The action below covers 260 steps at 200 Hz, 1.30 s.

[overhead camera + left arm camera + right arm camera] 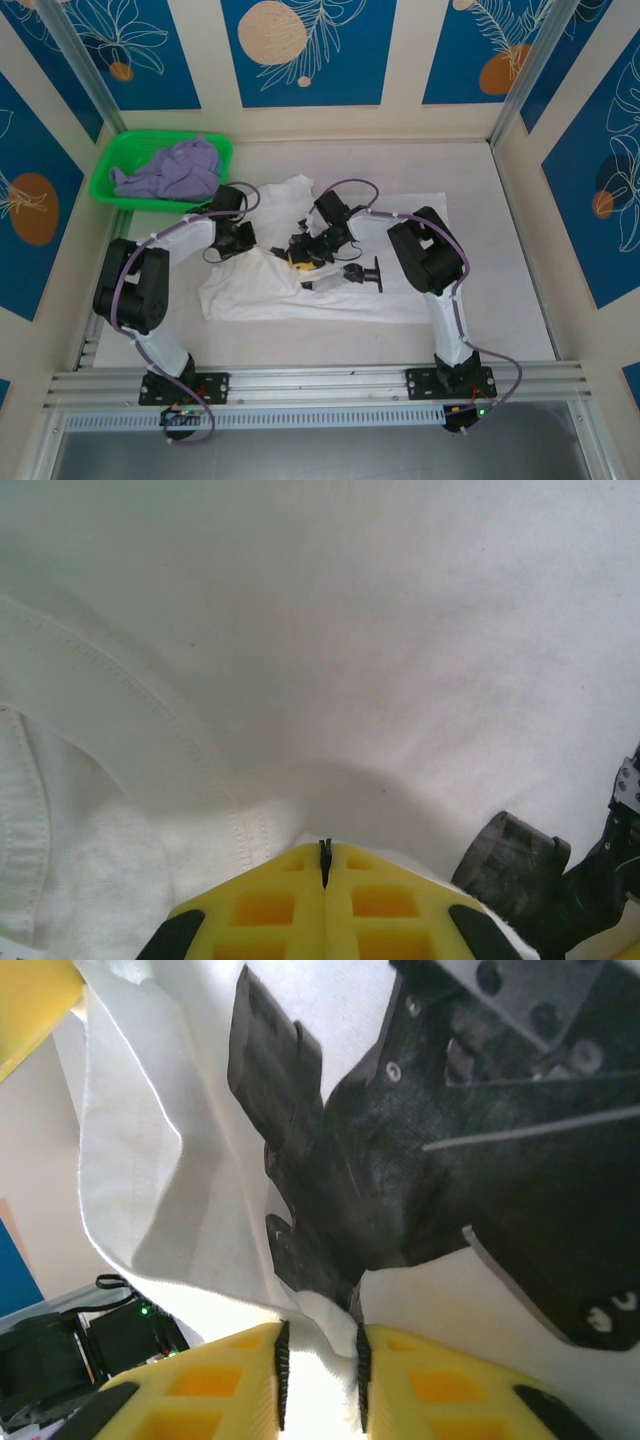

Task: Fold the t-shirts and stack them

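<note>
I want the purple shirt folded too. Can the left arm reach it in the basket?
Probably, but not right away. The purple shirt lies crumpled in the basket near the left gripper, nothing between, yet that gripper pinches the white shirt.

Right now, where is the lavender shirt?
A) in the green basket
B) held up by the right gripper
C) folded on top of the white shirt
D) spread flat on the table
A: the lavender shirt lies crumpled inside the green basket, at the far left as seen from above.
</note>
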Each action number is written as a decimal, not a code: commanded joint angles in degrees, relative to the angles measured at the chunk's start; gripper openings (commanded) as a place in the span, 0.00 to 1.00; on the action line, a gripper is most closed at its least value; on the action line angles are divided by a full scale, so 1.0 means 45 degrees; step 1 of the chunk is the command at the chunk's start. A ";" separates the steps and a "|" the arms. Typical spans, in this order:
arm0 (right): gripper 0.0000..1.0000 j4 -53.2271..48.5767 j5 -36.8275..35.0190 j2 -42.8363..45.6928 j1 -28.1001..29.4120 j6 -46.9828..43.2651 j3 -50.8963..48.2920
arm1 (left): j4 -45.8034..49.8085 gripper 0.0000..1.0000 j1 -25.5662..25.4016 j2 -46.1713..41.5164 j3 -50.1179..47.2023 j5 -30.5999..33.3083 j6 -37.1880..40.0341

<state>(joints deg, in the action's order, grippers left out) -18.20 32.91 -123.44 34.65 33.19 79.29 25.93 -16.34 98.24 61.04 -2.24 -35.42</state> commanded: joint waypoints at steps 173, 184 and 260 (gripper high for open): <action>0.03 0.0235 -0.2773 0.1757 0.0033 0.0443 -0.1217 | -0.0539 0.00 0.0018 -0.0045 0.0127 0.1048 0.0539; 0.03 0.0218 -0.2885 0.1732 0.0043 0.0475 -0.1157 | -0.0553 0.00 0.0034 0.0090 0.0196 0.0968 0.0559; 0.17 -0.0449 -0.3906 0.1746 0.0031 0.1132 -0.0774 | 0.0106 0.35 0.0037 0.0759 0.1625 0.1513 0.0781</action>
<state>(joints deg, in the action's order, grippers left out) -18.41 17.65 -117.34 34.54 36.32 74.89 24.45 -16.34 100.99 64.34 2.22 -33.04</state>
